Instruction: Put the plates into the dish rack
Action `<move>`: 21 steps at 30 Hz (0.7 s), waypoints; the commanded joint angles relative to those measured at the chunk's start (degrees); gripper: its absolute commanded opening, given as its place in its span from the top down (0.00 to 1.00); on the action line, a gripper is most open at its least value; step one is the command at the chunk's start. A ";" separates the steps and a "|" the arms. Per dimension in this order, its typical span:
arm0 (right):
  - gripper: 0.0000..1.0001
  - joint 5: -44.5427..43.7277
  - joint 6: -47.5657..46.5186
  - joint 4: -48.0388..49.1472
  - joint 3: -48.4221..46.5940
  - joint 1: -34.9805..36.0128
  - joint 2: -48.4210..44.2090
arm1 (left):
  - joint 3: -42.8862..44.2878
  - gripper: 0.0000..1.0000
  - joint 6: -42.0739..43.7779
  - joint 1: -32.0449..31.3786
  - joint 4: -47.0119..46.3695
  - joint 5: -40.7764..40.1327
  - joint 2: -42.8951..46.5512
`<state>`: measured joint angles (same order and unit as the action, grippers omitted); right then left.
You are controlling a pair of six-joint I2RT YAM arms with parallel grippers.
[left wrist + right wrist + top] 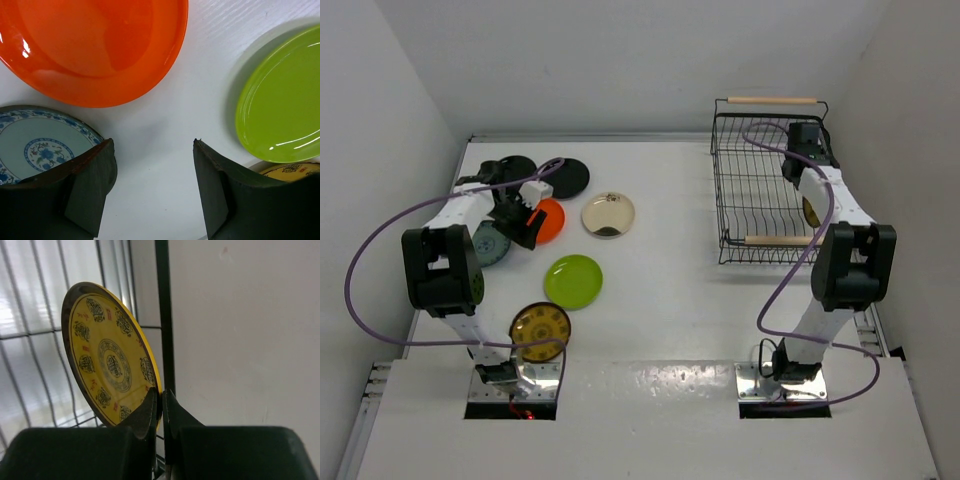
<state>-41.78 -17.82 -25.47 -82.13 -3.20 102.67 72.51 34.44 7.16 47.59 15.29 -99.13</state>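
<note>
Over on the left side of the worktop (670,330), the left gripper (152,145) hangs low with its fingers spread and nothing between them but bare surface. The orange-red plate (95,45) lies just ahead of it, its far rim cut off in the wrist view. The blue-grey patterned plate (35,147) is half hidden behind one finger, and from above the arm covers much of it. The lime green plate (282,105) runs off the frame, and a brown-gold patterned plate (540,331) lies near the worktop's front-left, only a sliver showing at the wrist.

Towards the far-left corner are two black plates; one (565,177) is plain to see, while the other (517,167) is partly behind the arm and cable. The cream plate (608,214) lies alone towards the middle.

The dish rack (778,240) stands at the far-right corner. Inside it the right gripper (161,407) is pinched tight on the rim of the second brown-gold plate (107,360), held on edge beside a rack wire. Whether its bottom touches the rack floor can't be made out, and from above the arm hides nearly all of it.
</note>
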 commanded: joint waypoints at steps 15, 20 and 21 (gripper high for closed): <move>1.00 0.91 1.39 4.30 8.39 -2.77 -2.92 | 0.00 0.32 4.66 -0.21 3.46 1.06 0.96; 1.00 1.35 2.35 2.98 7.08 -2.95 -1.08 | -1.84 0.32 13.18 -0.21 11.36 2.29 1.49; 0.91 1.61 3.31 2.54 6.63 -3.04 -0.72 | -2.72 0.32 14.77 -0.21 12.51 2.29 1.49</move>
<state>-40.84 -16.75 -22.65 -73.78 -5.56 100.68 71.64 42.02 7.16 53.34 15.73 -99.13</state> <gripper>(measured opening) 0.066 0.678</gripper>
